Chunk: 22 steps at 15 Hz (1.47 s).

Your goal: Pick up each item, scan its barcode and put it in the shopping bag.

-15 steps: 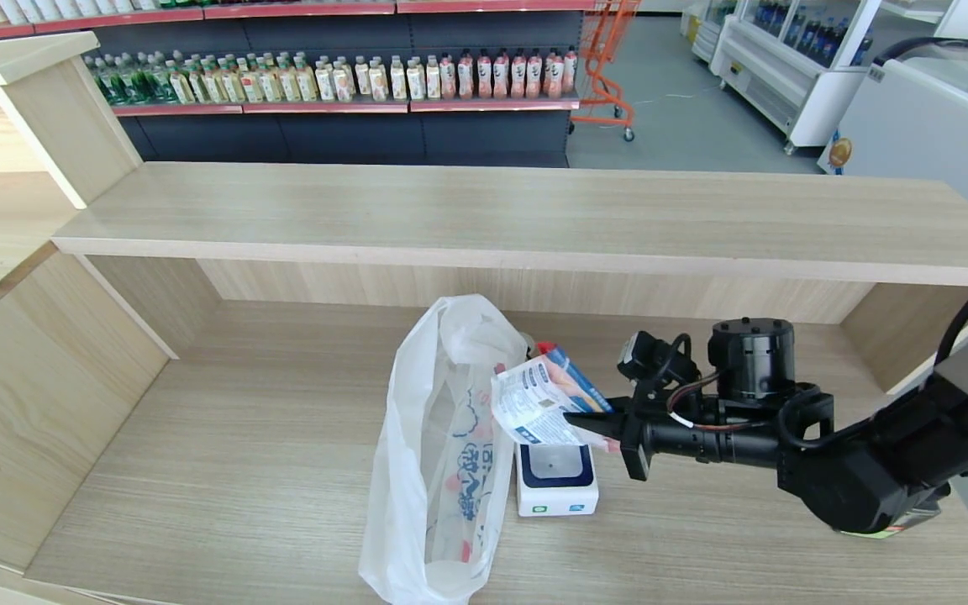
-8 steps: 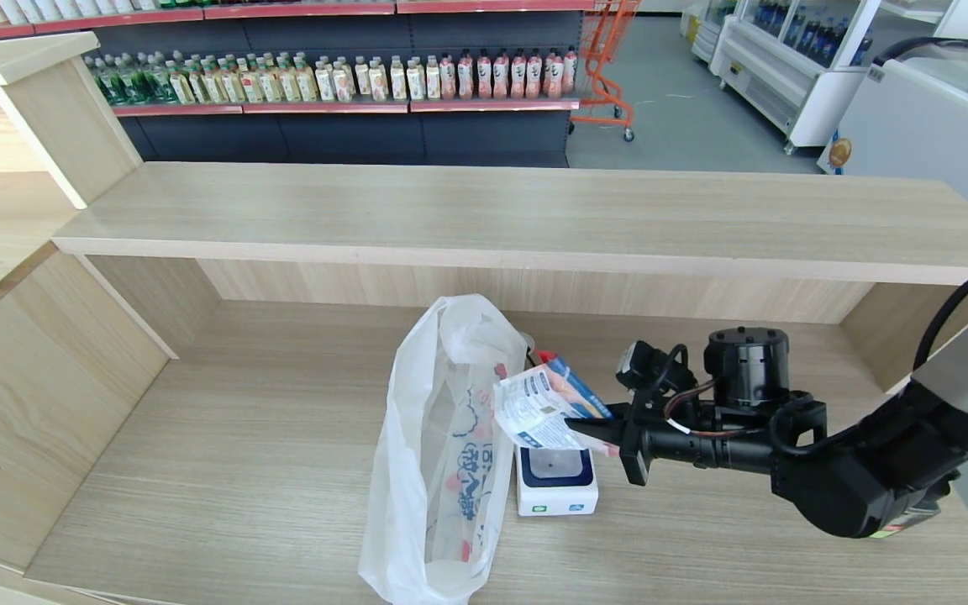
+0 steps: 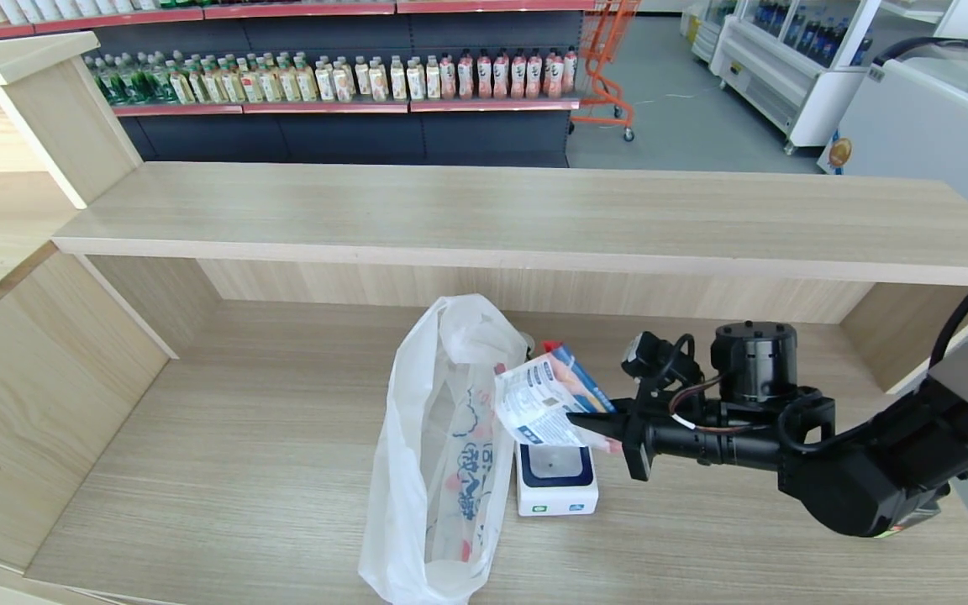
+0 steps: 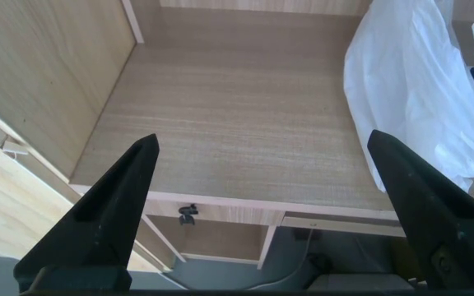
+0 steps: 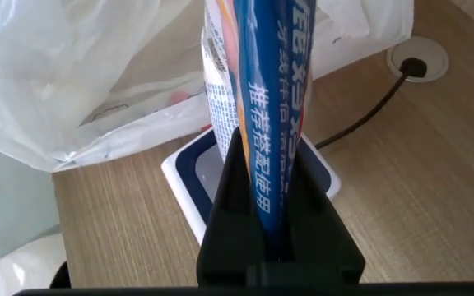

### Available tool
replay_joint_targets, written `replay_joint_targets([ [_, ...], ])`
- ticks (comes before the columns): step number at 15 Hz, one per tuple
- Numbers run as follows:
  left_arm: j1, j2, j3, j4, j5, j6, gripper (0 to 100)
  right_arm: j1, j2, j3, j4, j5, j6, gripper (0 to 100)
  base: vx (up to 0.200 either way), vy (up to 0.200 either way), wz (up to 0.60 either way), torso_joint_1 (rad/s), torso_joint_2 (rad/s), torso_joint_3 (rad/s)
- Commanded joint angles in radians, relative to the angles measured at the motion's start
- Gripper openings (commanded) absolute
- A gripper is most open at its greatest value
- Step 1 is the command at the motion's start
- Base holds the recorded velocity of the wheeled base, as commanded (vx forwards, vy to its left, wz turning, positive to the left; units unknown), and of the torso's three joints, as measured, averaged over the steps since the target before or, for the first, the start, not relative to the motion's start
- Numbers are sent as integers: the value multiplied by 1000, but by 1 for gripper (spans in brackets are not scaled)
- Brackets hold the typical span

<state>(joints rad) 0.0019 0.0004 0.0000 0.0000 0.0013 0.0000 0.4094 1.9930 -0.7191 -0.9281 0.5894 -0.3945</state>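
Two black fingers of the right gripper [image 3: 591,427] are clamped on the lower edge of a blue-and-white packet [image 3: 544,397], which stands up out of the grip and leans away from the wrist, its printed white back turned toward the head camera. In the right wrist view the same clamp [image 5: 271,205] pinches the packet [image 5: 262,99] edge-on, so it shows as a thin blue strip. Directly below the fingertips sits the scanner [image 3: 557,481], a white box with a dark blue top, flat on the counter [image 3: 240,470]; the packet hangs above it without touching. Just past the packet, on the far side from the wrist, lies the shopping bag [image 3: 434,470], white and see-through, slumped lengthwise with its crumpled upper end level with the packet, whose leading edge overlaps the plastic in the head view. Behind the scanner a dark cable [image 5: 360,115] runs to a round hole [image 5: 418,57] in the wood. Beyond that rises the counter's raised ledge [image 3: 534,210], then shelves of bottles [image 3: 324,80], an orange trolley [image 3: 606,67] and freezers [image 3: 786,76]. Well apart, on the bag's other side, the left gripper [image 4: 262,141] hangs over the counter's near edge with its fingers spread wide, holding nothing.
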Motion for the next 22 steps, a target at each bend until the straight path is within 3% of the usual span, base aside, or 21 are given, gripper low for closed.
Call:
replay_joint_targets([
  [1,1,0,0,0,0,0,100,3,-39,1,2,0,42,0,0,0,0,0,0,0],
  [2,0,0,0,0,0,2,100,9,-79,9,11,-2,128,0,0,0,0,0,0,0],
  [5,1,0,0,0,0,0,100,52,-227,6,75,-29,660,0,0,0,0,0,0,0],
  [7,0,0,0,0,0,0,100,88,-244,-63,186,-103,882,0,0,0,0,0,0,0],
  [14,1,0,0,0,0,0,100,181,-52,-312,387,-117,1031,0,0,0,0,0,0,0],
  [17,1,0,0,0,0,0,100,209,18,-395,483,-171,984,0,0,0,0,0,0,0],
  [22,0,0,0,0,0,0,100,212,95,-439,479,-181,867,0,0,0,0,0,0,0],
])
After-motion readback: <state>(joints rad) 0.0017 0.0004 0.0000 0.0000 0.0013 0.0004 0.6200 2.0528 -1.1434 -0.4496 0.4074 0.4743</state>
